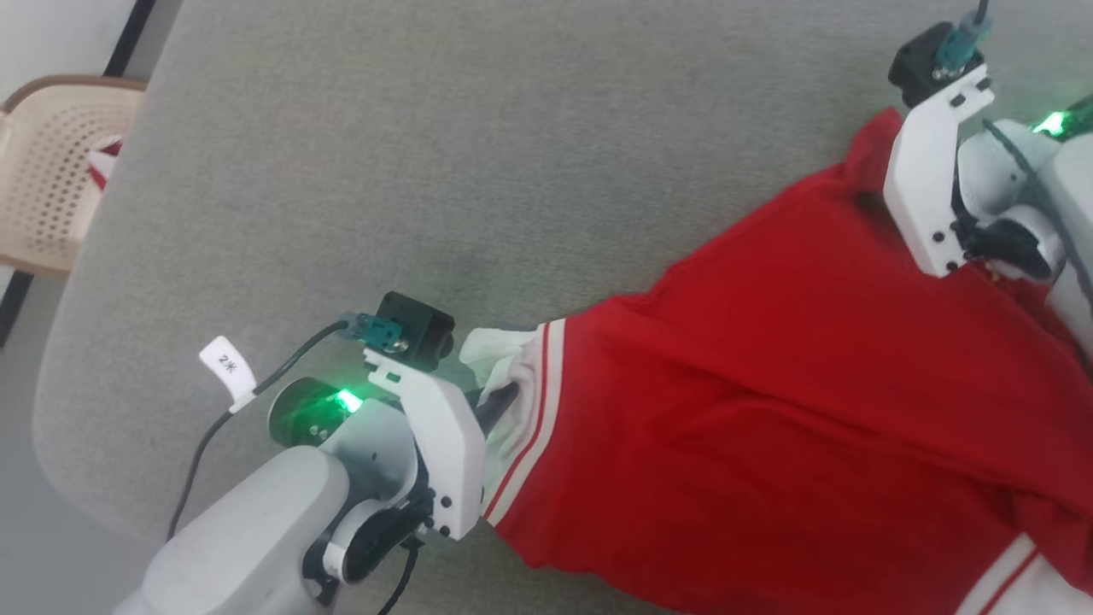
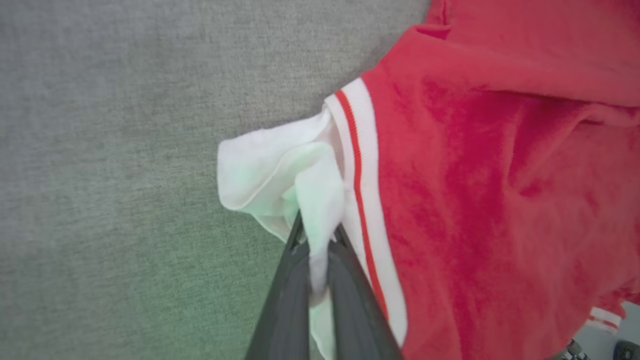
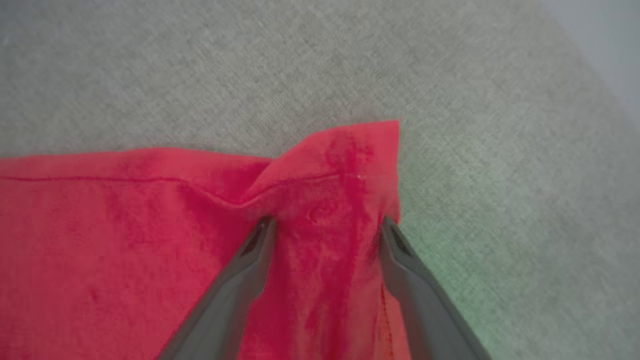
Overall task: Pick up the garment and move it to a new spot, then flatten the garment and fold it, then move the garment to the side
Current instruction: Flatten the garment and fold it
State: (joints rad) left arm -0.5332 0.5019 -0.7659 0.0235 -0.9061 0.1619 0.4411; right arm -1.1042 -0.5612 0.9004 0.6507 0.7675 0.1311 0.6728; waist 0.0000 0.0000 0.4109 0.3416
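- The garment [image 1: 768, 384], red with a white sleeve [image 2: 270, 170] and red-striped white trim, lies spread across the right of the grey fabric-topped table [image 1: 427, 171], creased toward the near right.
- Bare table stretches far and left to its rounded edge, where a beige perforated basket [image 1: 51, 171] stands.
- The left wrist view shows the left jaws pinching the sleeve; the right wrist view shows the right jaws spread, astride the red hem corner [image 3: 360, 150].
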